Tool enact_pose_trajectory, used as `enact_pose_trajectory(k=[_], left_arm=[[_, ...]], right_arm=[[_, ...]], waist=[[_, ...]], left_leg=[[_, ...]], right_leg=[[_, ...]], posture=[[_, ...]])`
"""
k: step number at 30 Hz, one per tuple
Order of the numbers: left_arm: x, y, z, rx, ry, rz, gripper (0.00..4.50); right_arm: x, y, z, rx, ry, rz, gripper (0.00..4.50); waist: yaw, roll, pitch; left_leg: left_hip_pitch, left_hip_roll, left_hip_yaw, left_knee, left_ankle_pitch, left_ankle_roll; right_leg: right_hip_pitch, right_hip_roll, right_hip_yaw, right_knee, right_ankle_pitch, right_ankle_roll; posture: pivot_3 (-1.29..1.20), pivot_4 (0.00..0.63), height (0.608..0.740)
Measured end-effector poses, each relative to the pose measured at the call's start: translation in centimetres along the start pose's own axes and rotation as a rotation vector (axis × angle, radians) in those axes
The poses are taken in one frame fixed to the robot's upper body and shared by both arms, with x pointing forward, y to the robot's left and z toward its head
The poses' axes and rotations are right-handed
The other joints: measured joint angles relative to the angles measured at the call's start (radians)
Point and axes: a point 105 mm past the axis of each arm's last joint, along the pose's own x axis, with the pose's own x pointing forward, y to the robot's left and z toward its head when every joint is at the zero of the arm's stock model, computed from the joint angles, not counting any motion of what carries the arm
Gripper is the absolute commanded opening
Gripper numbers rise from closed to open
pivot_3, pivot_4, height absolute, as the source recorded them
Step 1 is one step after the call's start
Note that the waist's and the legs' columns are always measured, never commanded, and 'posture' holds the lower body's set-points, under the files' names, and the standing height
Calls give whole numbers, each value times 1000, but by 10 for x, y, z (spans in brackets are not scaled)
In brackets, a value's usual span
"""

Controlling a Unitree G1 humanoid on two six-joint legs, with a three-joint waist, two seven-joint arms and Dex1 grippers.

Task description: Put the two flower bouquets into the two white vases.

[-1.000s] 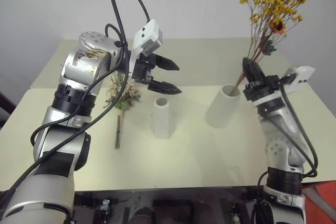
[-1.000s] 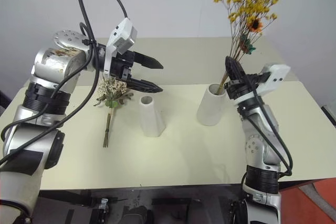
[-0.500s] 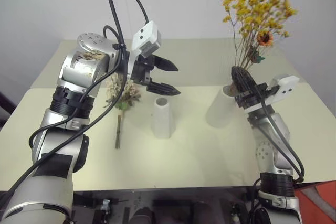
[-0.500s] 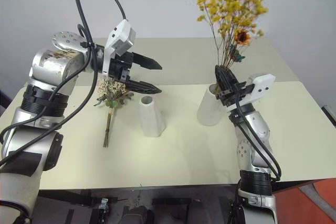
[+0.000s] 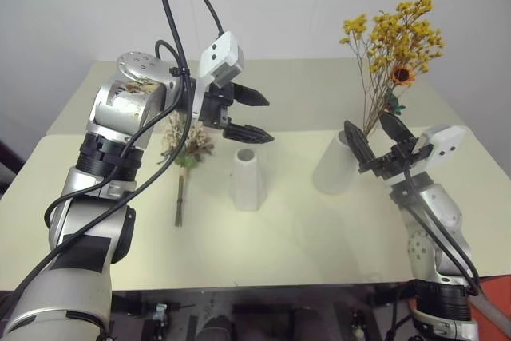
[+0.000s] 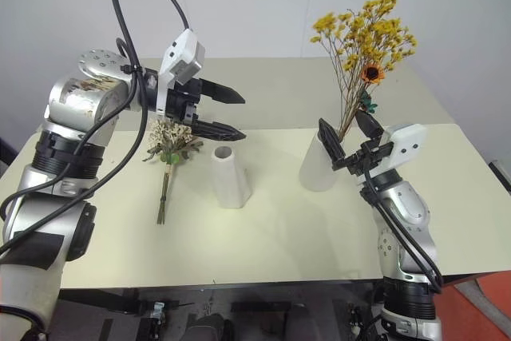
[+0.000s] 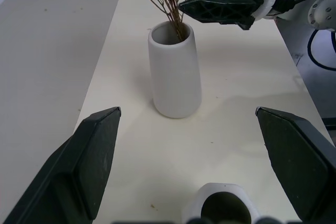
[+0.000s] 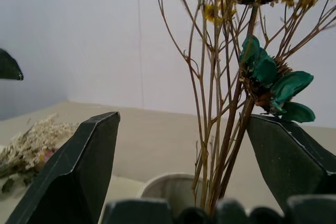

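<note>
The yellow-orange bouquet (image 5: 395,33) stands upright with its thin brown stems (image 8: 215,129) in the wider white vase (image 5: 334,167). My right gripper (image 5: 370,128) is open just right of the vase mouth, its fingers on either side of the stems and clear of them. The narrow cone vase (image 5: 247,180) stands empty at the table's middle. The dried cream-white bouquet (image 5: 188,144) lies flat on the table to its left, stems towards me. Above and between that bouquet and the cone vase, my left gripper (image 5: 269,121) hangs open and empty, pointing right.
Everything rests on a cream table (image 5: 303,237) whose front edge runs close to me. A second table surface (image 5: 319,85) adjoins it behind, up to a white wall. Bare tabletop lies in front of both vases.
My right gripper has opened and let go of the yellow bouquet's stems, dropping slightly lower and back. The bouquet now stands by itself in the wider vase. The left arm has stayed still.
</note>
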Motion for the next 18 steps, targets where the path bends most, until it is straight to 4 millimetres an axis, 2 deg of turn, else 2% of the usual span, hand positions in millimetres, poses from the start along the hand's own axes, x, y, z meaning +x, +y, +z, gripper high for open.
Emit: enact_pose_trajectory(k=[7,11,18], left_arm=[[-1,1,1,-1,-5,6,4500],[-2,1,1,0,-5,11,4500],[-5,4,3,-4,-20,37,4500]], right_arm=[[-19,20,10,19,39,147,4463],[-22,24,1,-71,125,192,4463],[-8,8,-10,-157,231,138,4463]], waist=[[3,0,0],[1,0,0],[3,0,0]], left_leg=[[0,0,0,0,0,0],[3,0,1,0,0,0],[2,0,1,1,0,0]], right_leg=[[1,0,0,-1,0,0],[3,0,0,-1,0,0],[3,0,0,0,0,0]], posture=[[0,150,740],[0,150,740],[0,150,740]])
